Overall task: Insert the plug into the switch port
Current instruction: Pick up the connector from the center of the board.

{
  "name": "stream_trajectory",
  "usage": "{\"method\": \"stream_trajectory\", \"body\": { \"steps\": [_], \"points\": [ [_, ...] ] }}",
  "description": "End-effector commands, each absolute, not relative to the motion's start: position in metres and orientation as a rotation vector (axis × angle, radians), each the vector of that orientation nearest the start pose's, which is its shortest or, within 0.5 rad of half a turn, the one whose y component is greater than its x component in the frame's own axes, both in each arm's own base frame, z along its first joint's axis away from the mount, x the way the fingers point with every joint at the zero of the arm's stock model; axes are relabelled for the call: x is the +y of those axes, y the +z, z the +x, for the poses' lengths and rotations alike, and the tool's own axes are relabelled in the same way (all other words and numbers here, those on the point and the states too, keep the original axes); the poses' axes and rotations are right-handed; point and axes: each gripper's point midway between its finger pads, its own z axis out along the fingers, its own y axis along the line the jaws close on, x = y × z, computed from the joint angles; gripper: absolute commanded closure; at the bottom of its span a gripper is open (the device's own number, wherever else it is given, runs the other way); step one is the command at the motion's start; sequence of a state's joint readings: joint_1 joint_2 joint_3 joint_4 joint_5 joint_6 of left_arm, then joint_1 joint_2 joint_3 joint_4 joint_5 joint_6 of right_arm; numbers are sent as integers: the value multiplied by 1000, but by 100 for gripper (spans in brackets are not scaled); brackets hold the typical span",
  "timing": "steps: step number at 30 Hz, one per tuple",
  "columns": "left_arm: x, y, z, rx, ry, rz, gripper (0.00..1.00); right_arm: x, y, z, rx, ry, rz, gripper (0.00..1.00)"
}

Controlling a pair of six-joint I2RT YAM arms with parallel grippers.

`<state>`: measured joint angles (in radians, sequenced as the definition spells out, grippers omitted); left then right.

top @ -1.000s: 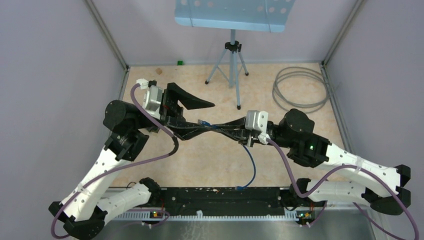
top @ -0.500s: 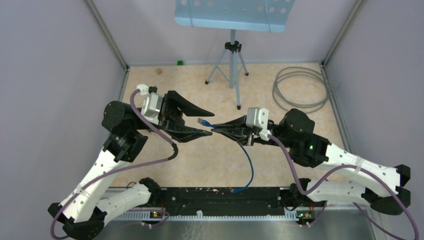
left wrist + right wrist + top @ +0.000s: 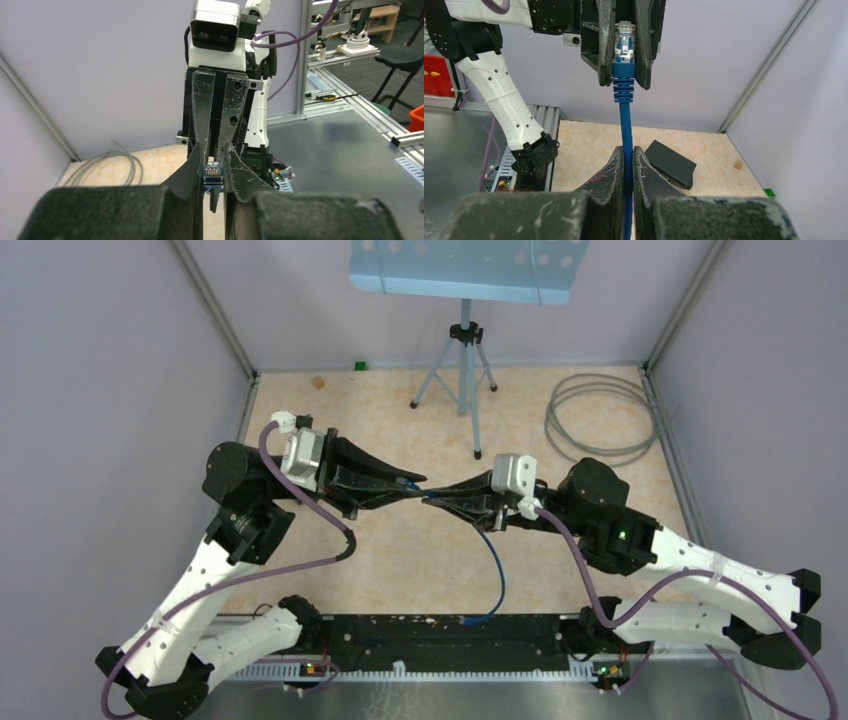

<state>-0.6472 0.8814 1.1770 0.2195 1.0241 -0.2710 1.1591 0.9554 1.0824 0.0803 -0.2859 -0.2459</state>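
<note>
mid-table, as i watch from the remote desk: my left gripper [image 3: 408, 488] pinches the clear plug [image 3: 624, 42] by its sides, both fingers pressed against it, holding it in the air above the table [image 3: 330, 420]. just to its right, the blue cable [image 3: 625, 115] runs straight from the plug into my right gripper [image 3: 628, 152], whose fingers are pressed together on it. the two grippers meet almost tip to tip. the cable then hangs in a loop toward the arm bases. a grey coil [image 3: 600, 418] lies far right.

tripod [image 3: 464, 335] standing at back centre, cable coil [image 3: 551, 422] back right
</note>
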Motion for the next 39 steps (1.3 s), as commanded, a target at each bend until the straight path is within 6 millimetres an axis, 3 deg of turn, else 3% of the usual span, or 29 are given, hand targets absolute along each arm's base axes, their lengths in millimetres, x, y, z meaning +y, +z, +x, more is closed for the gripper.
{"method": "stream_trajectory", "body": {
  "steps": [1, 3, 7, 10, 28, 34, 37, 38, 39],
  "points": [
    [-254, 498, 78, 794, -1287, 1178, 98, 328, 464, 100, 849, 965, -1028, 100],
    [-255, 498, 82, 814, -1279, 1159, 100, 328, 464, 99, 832, 967, -1024, 94],
    [-255, 498, 90, 840, -1256, 1111, 100, 326, 471, 86, 733, 1012, -1027, 60],
    [-255, 500, 92, 841, -1250, 1098, 100, 327, 474, 78, 690, 1049, -1028, 56],
    [-252, 500, 80, 800, -1294, 1118, 100, 347, 479, 85, 688, 1166, -911, 59],
    [-252, 500, 78, 792, -1296, 1127, 100, 350, 482, 83, 675, 1196, -904, 74],
    [-252, 499, 79, 795, -1294, 1123, 100, 351, 481, 83, 679, 1198, -905, 95],
    [-251, 501, 80, 798, -1288, 1112, 91, 352, 480, 83, 686, 1198, -905, 100],
    [-251, 502, 82, 804, -1282, 1097, 67, 352, 478, 85, 697, 1194, -907, 100]
  ]
}}
